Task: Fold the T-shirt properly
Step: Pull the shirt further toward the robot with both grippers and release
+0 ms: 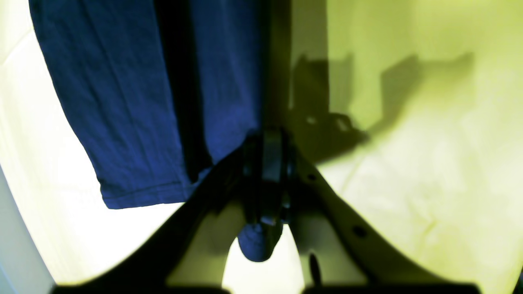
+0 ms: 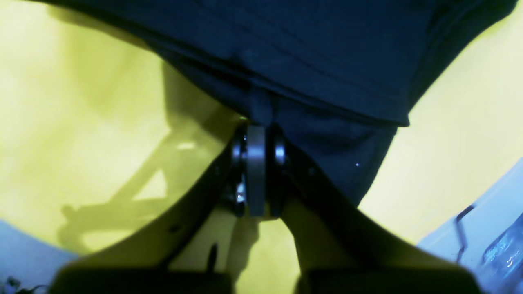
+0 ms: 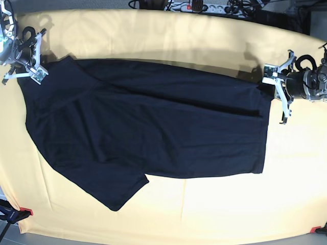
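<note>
The dark T-shirt (image 3: pixel 153 127) lies spread across the yellow cloth (image 3: pixel 204 214), with one sleeve pointing to the front left. At the shirt's far-left corner my right gripper (image 3: pixel 26 74) is shut on the fabric; in the right wrist view its jaws (image 2: pixel 255 130) pinch a fold at the edge of the T-shirt (image 2: pixel 327 53). My left gripper (image 3: pixel 268 91) holds the shirt's right edge. In the left wrist view that gripper (image 1: pixel 271 141) is shut on the T-shirt (image 1: pixel 118 102), which looks blue here, and a nub of cloth pokes out behind the jaws.
A power strip with cables (image 3: pixel 204 6) runs along the table's back edge. Red clips (image 3: pixel 25 211) pin the yellow cloth at the front corners. Bare yellow cloth shows in front of the shirt and behind it.
</note>
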`<action>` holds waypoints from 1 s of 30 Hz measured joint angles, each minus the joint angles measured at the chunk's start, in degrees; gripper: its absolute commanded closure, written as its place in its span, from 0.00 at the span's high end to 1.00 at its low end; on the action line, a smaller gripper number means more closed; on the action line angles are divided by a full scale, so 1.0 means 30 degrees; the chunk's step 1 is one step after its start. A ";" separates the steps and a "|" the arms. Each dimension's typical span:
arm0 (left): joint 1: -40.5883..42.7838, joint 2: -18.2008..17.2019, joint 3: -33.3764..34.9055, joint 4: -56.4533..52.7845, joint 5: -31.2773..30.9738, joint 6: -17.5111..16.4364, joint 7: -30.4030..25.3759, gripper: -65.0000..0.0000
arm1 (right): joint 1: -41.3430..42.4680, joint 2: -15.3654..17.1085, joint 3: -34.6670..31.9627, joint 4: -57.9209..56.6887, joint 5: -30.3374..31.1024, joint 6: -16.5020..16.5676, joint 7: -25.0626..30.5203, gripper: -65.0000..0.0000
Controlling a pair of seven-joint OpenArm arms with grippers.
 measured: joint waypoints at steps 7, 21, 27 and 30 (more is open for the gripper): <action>0.0219 -0.0015 0.0007 0.0459 -0.0204 0.0007 -0.0823 0.00 | -0.2594 0.0058 0.2076 0.0962 0.0444 -0.1530 -0.0299 0.00; 0.4422 -0.2630 -0.0066 0.4852 -0.5697 0.0146 0.8910 0.00 | -0.5319 0.0146 0.3577 0.2965 0.3439 -0.1479 -0.0576 0.00; 0.5100 -0.2718 -0.0066 0.5195 -0.5843 0.0146 1.0265 0.00 | -0.6390 0.0146 0.3577 0.2980 0.3461 -0.1326 -0.0510 0.00; 0.5100 -0.2718 -0.0066 0.5195 -0.6564 0.0138 1.0462 0.00 | -0.6994 0.0153 0.3577 0.2987 0.3453 -0.1355 -0.0576 0.00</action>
